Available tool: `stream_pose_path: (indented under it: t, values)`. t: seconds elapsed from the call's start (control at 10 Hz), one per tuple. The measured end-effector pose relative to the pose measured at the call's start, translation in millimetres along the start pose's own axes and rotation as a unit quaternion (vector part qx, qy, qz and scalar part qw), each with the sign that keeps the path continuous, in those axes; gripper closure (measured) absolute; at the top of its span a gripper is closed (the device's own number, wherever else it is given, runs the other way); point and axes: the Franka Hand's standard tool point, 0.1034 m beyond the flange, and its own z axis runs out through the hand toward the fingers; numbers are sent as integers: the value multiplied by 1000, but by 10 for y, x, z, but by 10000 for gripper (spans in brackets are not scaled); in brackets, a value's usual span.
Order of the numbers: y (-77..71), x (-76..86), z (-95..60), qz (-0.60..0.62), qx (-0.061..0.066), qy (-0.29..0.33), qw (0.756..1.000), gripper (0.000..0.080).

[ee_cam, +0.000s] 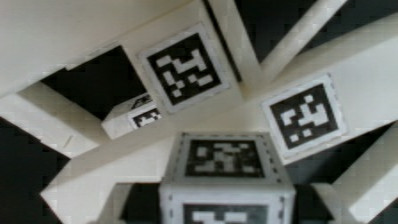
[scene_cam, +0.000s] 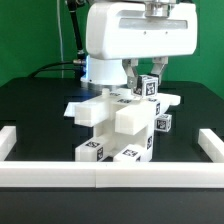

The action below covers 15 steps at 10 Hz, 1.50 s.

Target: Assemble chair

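Note:
The chair [scene_cam: 112, 118] is a cluster of chunky white blocks with black-and-white tags, standing in the middle of the black table. My gripper [scene_cam: 149, 86] hangs over its upper part toward the exterior view's right, shut on a small white tagged block [scene_cam: 149, 87]. In the wrist view that block [ee_cam: 224, 165] fills the space between my dark fingers [ee_cam: 143, 205], with the gripper [ee_cam: 226, 208] closed on its sides. Beneath it lie slanted chair pieces, one with a large tag [ee_cam: 187, 65] and another tagged one [ee_cam: 302, 112]. Whether the held block touches the chair is hidden.
A long low white border rail [scene_cam: 100, 172] runs along the table's front and turns up both sides [scene_cam: 12, 140]. The arm's bulky white body [scene_cam: 135, 35] hangs over the chair. Dark cables [scene_cam: 55, 68] trail at the back on the exterior view's left.

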Motion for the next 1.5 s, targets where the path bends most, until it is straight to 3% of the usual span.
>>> stream_pose_path:
  t: [1.5]
  values:
    - [29,-36,81,2,-3,-3,1000,512]
